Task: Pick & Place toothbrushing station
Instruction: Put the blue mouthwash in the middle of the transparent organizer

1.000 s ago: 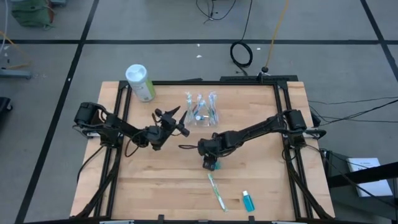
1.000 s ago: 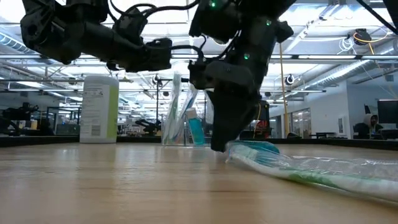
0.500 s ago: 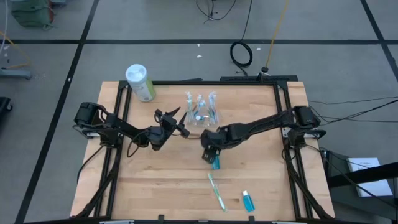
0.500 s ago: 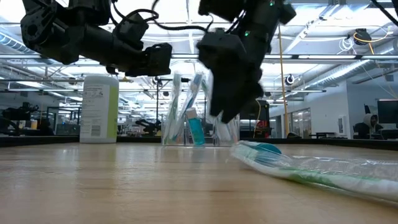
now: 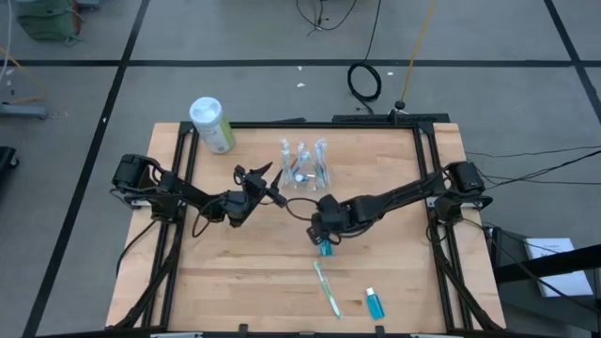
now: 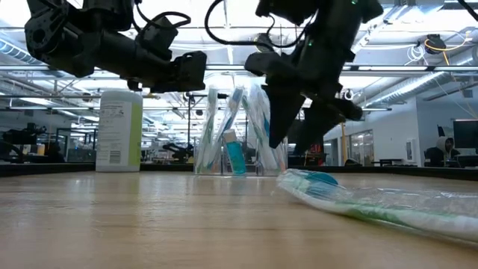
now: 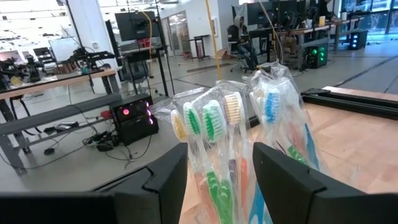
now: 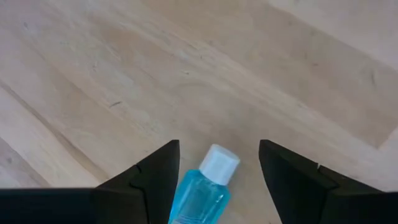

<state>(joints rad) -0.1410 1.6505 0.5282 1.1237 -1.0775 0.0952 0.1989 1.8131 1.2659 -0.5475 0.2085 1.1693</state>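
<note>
My right pincer (image 5: 325,246) lifted higher, open above blue bottle (image 8: 205,186). Left pincer (image 5: 272,192) spread, just beside toothbrushing station (image 5: 302,165) at tabletop (image 5: 244,282) rear centre.

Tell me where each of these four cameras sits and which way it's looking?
High view: overhead, straight down on the table and both arms.
Low view: tabletop height, level across; arms hang from above.
Left wrist view: between the left gripper fingers, facing the toothbrushing station.
Right wrist view: looking down past the right gripper at a blue bottle.
High and low views share the station.
</note>
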